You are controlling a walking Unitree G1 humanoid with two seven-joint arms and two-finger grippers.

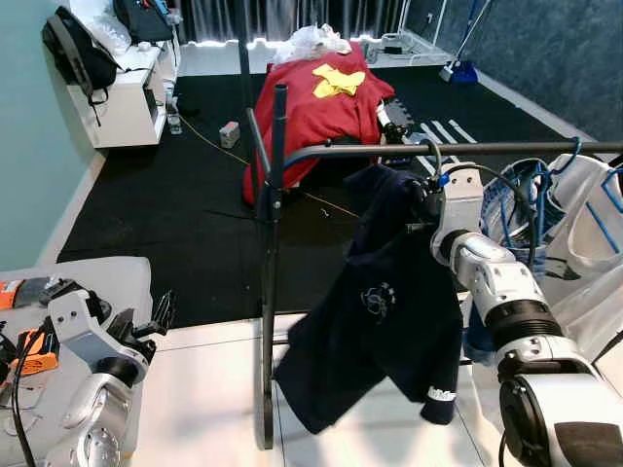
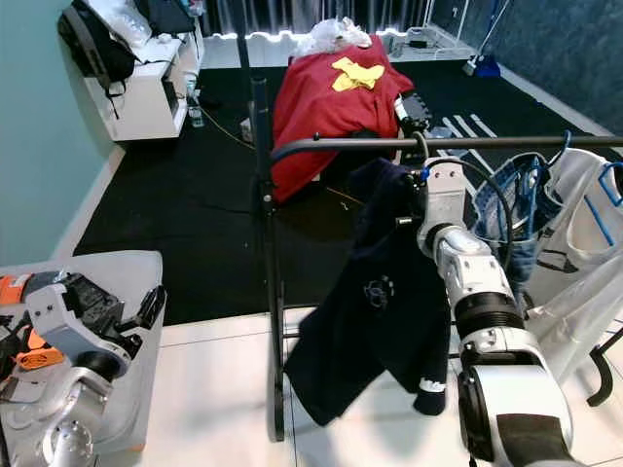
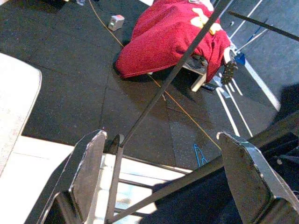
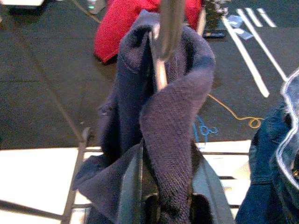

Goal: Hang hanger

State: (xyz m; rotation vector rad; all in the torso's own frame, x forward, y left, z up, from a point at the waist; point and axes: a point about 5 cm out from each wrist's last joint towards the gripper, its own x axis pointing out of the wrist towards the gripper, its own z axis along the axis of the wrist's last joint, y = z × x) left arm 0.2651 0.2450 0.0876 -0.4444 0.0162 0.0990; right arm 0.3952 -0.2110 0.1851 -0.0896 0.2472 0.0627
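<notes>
Low at the left, the left gripper (image 1: 161, 313) hangs idle with its fingers spread wide, nothing between them. Right of it stands the black clothes rack (image 1: 270, 253). The navy garment (image 1: 384, 302) droops just under the rack's rail (image 1: 458, 149); the right gripper (image 4: 161, 196) pinches its bunched collar, its hanger's metal hook (image 4: 161, 56) up at the rail. Denim clothes (image 1: 521, 190) hang further right.

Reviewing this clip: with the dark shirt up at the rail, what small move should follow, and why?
Probably open the right tool and ease it back. It is shut on the navy shirt, whose hanger hook already sits at the rail. The left tool is open, low and idle.
</notes>
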